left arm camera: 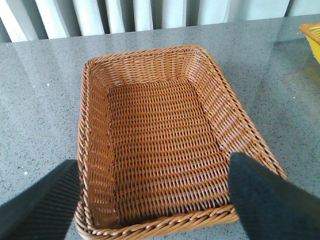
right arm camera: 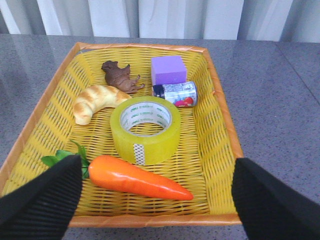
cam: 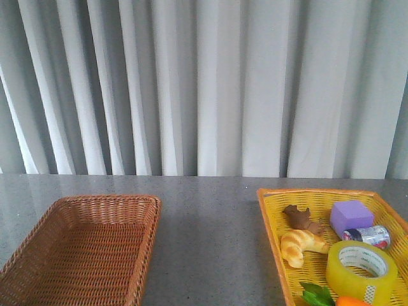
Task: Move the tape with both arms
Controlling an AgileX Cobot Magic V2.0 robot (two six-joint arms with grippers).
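Grey speckled bench (cam: 210, 217), pale curtain (cam: 204, 83) behind; tape (right arm camera: 145, 129) in yellow basket (right arm camera: 220, 130); my left hand (left arm camera: 155, 200) & right hand (right arm camera: 157, 195) both spread wide, holding nothing

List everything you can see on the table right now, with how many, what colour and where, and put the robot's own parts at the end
tape: 1, translucent yellow with white printed core, lying flat mid yellow basket
carrot: 1, orange with green leaves, yellow basket, near the tape on the robot's side
croissant: 1, golden, yellow basket, left of the tape
animal figure: 1, brown, far part of yellow basket
block: 1, purple, far part of yellow basket
can: 1, small, labelled, on its side between block and tape
yellow basket: 1, orange-rimmed, table right
brown basket: 1, wicker, nothing in it, table left
table: 1, grey speckled
curtain: 1, pale grey, behind
left gripper: 1, black, open above brown basket
right gripper: 1, black, open above yellow basket
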